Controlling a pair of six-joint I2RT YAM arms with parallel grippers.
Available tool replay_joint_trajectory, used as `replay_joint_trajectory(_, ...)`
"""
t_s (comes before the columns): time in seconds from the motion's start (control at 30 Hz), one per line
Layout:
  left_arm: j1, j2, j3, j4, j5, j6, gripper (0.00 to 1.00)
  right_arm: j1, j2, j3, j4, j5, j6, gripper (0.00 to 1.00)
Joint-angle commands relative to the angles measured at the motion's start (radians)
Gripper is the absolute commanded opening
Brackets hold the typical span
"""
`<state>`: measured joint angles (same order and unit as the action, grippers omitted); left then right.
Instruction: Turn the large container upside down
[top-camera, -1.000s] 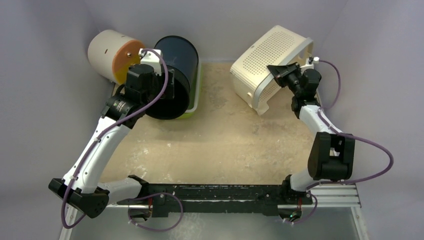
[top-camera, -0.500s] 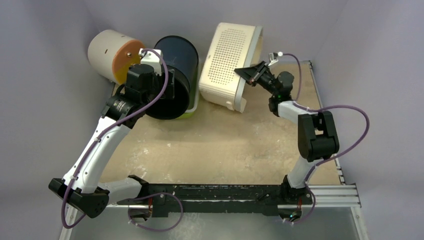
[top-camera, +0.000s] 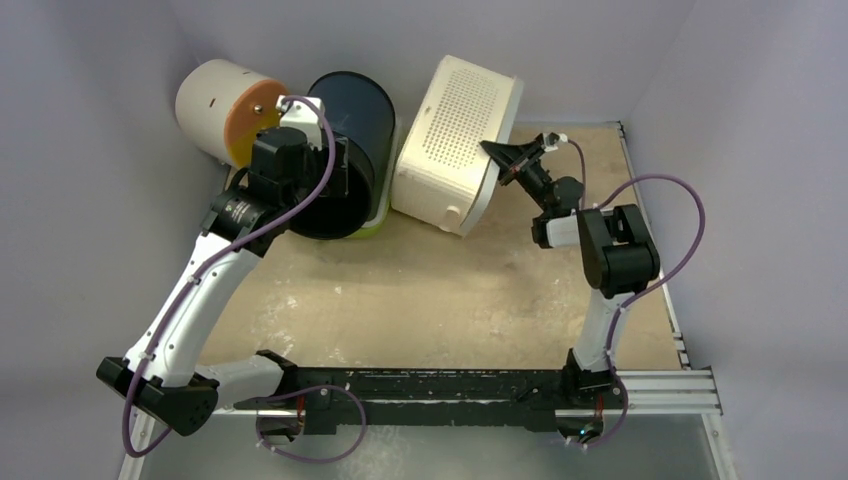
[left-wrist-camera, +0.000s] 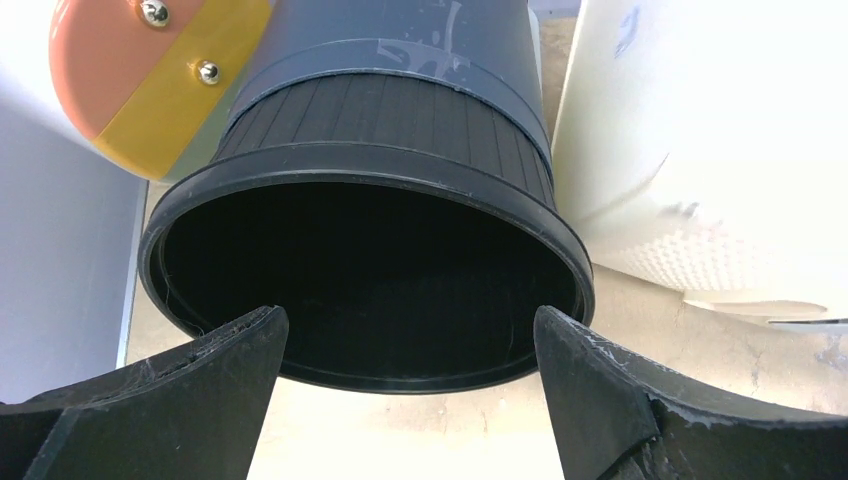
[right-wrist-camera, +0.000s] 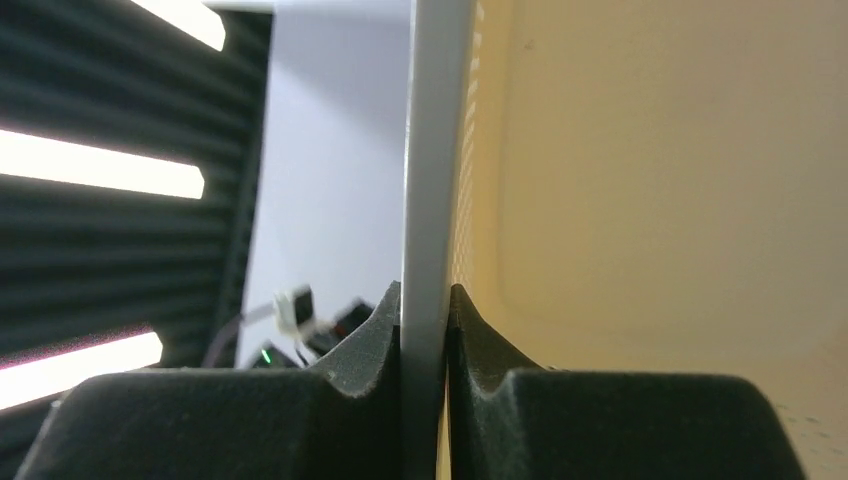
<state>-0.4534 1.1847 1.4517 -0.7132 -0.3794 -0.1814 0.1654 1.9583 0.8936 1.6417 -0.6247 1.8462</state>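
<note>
Top, basket (top-camera: 450, 130): at the far middle of the table (top-camera: 430, 290), tipped up on one side, perforated side wall facing the camera, just beside the bin (top-camera: 365, 110).
Top, right gripper (top-camera: 507, 152): at the basket's right edge.
Top, left gripper (top-camera: 338, 172): at the mouth of the bin, which lies on its side on a green tray (top-camera: 390, 205).
Top, drum (top-camera: 215, 105): cream, orange end, far left.
Left wrist, jaws: spread wide, holding nothing, bin mouth just ahead.
Right wrist, jaws: narrow, clamped on the basket's thin rim.
</note>
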Motion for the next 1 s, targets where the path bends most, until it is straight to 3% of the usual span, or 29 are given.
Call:
replay_joint_trajectory(0.0, 0.007, 0.004, 0.049, 0.021, -0.015, 0.003, 0.94, -0.037, 0.134, -0.115, 0.403, -0.007, 0.096, 0.0)
replay_joint_trajectory(0.3, 0.006, 0.017, 0.052, 0.021, -0.021, 0.001, 0.94, -0.232, 0.175, -0.166, 0.399, -0.147, 0.051, 0.0)
replay_joint_trajectory(0.57, 0.007, 0.047, 0.048, 0.046, 0.001, -0.016, 0.94, -0.319, 0.234, -0.24, 0.397, -0.269, -0.031, 0.0)
replay_joint_trajectory(0.77, 0.007, 0.073, 0.054, 0.058, 0.013, -0.025, 0.94, -0.361, 0.287, -0.222, 0.395, -0.327, -0.069, 0.25)
replay_joint_trajectory(0.97, 0.006, 0.095, 0.063, 0.058, 0.015, -0.015, 0.94, -0.404, 0.309, -0.197, 0.392, -0.352, -0.077, 0.35)
